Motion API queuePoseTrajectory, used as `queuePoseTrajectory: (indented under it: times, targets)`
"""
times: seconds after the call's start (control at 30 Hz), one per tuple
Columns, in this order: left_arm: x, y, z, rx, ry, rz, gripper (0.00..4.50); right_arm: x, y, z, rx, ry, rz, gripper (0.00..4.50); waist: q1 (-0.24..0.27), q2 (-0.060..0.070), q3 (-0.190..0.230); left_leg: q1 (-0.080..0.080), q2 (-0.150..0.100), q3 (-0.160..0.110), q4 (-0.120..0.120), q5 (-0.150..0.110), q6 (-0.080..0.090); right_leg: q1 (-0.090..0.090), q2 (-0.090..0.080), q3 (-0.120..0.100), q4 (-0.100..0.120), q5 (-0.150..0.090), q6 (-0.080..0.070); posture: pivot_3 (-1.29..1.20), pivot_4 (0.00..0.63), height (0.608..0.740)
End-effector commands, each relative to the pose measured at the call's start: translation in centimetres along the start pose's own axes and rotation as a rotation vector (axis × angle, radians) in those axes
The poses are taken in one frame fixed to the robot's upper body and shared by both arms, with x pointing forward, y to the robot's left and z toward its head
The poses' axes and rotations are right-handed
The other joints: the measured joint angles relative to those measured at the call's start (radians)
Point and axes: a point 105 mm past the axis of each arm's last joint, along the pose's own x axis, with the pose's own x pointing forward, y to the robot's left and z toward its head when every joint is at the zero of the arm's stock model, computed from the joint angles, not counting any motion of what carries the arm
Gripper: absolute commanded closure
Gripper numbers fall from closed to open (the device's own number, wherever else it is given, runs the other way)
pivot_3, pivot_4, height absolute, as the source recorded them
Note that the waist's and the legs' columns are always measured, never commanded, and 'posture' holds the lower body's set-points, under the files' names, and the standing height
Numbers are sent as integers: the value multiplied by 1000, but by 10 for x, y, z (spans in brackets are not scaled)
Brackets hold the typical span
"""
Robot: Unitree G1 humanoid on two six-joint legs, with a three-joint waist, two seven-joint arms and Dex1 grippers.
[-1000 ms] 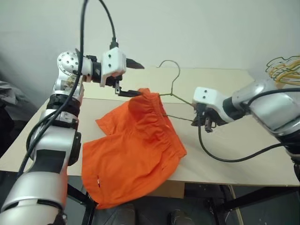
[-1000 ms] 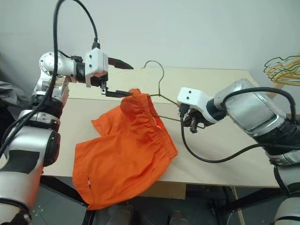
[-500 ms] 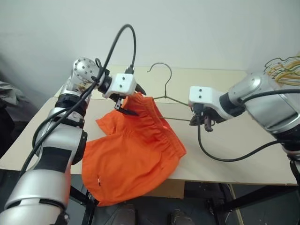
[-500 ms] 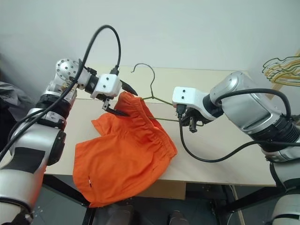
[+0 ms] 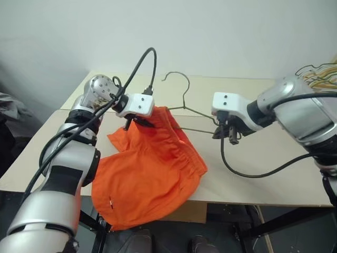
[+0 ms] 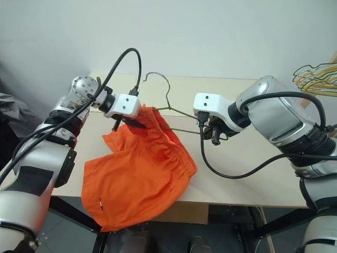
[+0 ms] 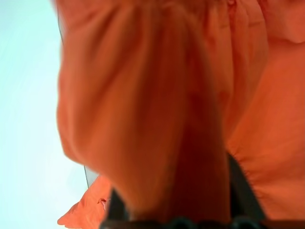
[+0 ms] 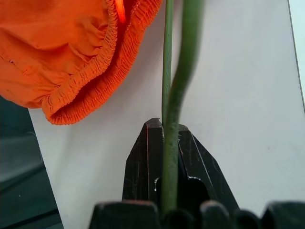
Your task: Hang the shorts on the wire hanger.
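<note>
The orange shorts [image 5: 150,174] lie on the table, with their lower half drooping over its front edge. The gathered waistband is raised at the far end, where my left gripper [image 5: 140,122] is shut on it. In the left wrist view the fabric [image 7: 157,119] bunches between the black fingers [image 7: 240,188]. The thin green wire hanger [image 5: 200,112] lies with its hook [image 5: 176,76] pointing away from me and one end tucked into the waistband. My right gripper [image 5: 225,134] is shut on the hanger's other end, and the wire [image 8: 167,157] runs between its fingers.
The pale table [image 5: 263,168] stands against a white wall. A bunch of yellowish hangers [image 5: 318,74] hangs at the far right. My right wrist's black cable [image 5: 253,174] loops low over the table to the right of the shorts.
My left gripper came down from above the shorts onto the raised waistband and closed from wide open onto the fabric. The right gripper kept its grip on the hanger, nearly still.
</note>
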Motion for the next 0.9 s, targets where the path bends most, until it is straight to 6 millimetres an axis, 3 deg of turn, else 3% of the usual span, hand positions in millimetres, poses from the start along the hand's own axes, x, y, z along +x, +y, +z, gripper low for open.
queuePoseTrajectory:
  times: [0.03, 0.2, 0.37, 0.63, 0.77, 0.9]
  targets:
    - [-2, 4, 5, 9, -22, 23, 4465, -18, -4, 15, -31, -55, -42, 4500, -4, 0, 0, 0, 0, 0, 0, 0, 0, 0, 0, 0, 0, 0, 0, 82, 0, 740]
    - [-3, 12, 6, -26, -42, 80, 4465, -14, -3, 12, -141, -85, -84, 4500, -10, 0, 0, 0, 0, 0, 0, 0, 0, 0, 0, 0, 0, 0, 0, 81, 0, 740]
    - [-9, 17, 9, -87, -85, 110, 4500, -16, -1, 0, -79, -113, -136, 3003, -11, 0, 0, 0, 0, 0, 1, 0, 0, 0, 0, 0, 1, 0, 0, 77, 0, 740]
    - [-20, 13, 3, -198, -125, 106, 4500, -60, -7, -41, 257, -234, -372, 113, -11, 0, 0, 0, 0, -1, 2, 0, 0, 1, 0, 0, 0, 0, 0, 52, 0, 740]
    - [-22, 11, 1, -229, -132, 99, 4500, -81, 1, -68, 428, -306, -461, 16, -11, 0, 0, 0, 0, -1, 2, 0, 0, 2, 0, 0, 1, 0, 0, 47, 0, 740]
    - [-21, 12, 0, -244, -133, 110, 4500, -71, 33, -80, 506, -374, -392, 16, -14, -1, 0, 2, 0, -3, 2, 0, 0, 4, 1, 0, 1, 0, 0, 44, 0, 740]
